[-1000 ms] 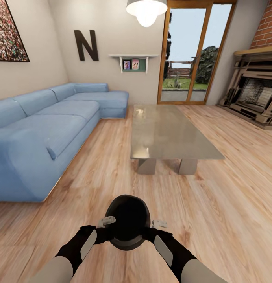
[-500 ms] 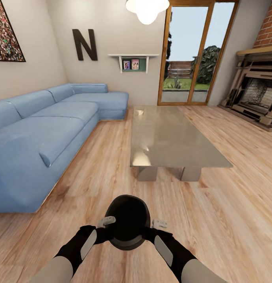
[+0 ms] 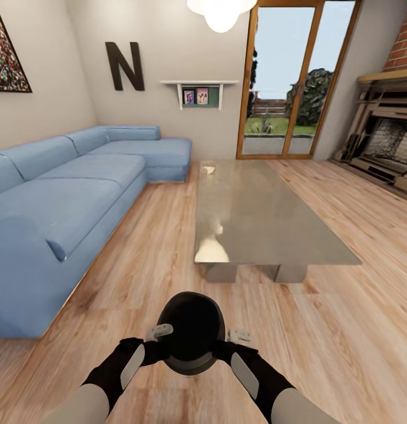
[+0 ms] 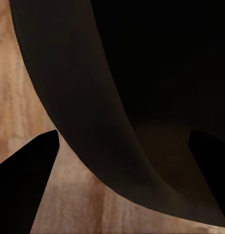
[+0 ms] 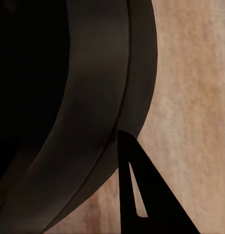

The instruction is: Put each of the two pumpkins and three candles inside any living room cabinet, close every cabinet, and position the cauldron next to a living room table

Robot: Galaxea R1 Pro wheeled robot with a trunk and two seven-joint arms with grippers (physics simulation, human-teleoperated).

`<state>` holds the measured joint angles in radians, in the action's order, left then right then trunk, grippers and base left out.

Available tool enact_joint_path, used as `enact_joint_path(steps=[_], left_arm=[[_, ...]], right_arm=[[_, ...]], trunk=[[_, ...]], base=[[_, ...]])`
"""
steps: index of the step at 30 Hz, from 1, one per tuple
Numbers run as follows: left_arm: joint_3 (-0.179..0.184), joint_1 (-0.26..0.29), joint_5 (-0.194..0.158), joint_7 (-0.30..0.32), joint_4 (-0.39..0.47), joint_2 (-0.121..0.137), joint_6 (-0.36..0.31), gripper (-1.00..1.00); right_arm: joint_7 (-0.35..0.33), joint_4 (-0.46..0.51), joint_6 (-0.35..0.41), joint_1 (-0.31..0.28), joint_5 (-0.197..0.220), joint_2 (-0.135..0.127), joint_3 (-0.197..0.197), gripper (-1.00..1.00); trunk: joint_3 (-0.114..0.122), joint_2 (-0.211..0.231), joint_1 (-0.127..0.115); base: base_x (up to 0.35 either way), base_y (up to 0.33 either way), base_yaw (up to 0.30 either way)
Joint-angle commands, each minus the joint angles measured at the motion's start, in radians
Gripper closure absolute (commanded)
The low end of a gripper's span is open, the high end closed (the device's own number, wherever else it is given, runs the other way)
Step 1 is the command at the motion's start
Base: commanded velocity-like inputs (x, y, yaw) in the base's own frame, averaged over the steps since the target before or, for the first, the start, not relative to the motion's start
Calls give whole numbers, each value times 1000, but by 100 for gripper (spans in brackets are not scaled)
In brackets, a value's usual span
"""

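The matte-black cauldron (image 3: 191,331) hangs low in front of me, held between both arms above the plank floor. My left gripper (image 3: 158,343) is shut on its left rim and my right gripper (image 3: 228,346) on its right rim. The left wrist view has the cauldron's wall (image 4: 88,97) running between two dark fingers (image 4: 34,165). In the right wrist view the cauldron's rim (image 5: 92,97) passes beside one dark finger (image 5: 136,190). The long glossy grey-beige table (image 3: 256,206) stands ahead, its near edge a short way beyond the cauldron. No pumpkin, candle or cabinet is in view.
A big blue corner sofa (image 3: 62,200) fills the left side. Wood-framed glass doors (image 3: 291,82) are at the back, a fireplace (image 3: 386,141) at the far right, a small wall shelf (image 3: 198,94) behind the table. Open floor lies between sofa and table.
The whole view has shifted: table and sofa look nearer and larger, so the robot has rolled forward. The cauldron and both arms keep the same place in the picture.
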<state>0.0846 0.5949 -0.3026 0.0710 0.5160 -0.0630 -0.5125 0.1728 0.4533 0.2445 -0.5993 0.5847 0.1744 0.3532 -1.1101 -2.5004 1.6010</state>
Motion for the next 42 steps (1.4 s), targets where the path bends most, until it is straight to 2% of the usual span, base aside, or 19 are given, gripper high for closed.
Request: enact_joint_path(steps=[1, 13, 22, 36, 42], left_arm=[[1, 0, 5, 1, 1, 0, 0, 100], [1, 0, 5, 1, 1, 0, 1, 100], [3, 0, 4, 1, 1, 0, 5, 100], [3, 0, 5, 1, 1, 0, 5, 100], [3, 0, 5, 1, 1, 0, 5, 100]], right_arm=[[-3, 1, 0, 0, 3, 0, 1, 100], [-3, 1, 0, 0, 3, 0, 1, 100], [-3, 1, 0, 0, 3, 0, 2, 100], [-6, 2, -2, 0, 3, 0, 1, 100], [-5, 2, 1, 0, 3, 0, 1, 100]], trunk=[[0, 0, 0], [0, 0, 0], [0, 0, 0], [-54, -3, 6], [-54, -3, 6]], base=[[255, 0, 0], [248, 0, 0], [27, 0, 0], [0, 0, 0], [0, 0, 0]])
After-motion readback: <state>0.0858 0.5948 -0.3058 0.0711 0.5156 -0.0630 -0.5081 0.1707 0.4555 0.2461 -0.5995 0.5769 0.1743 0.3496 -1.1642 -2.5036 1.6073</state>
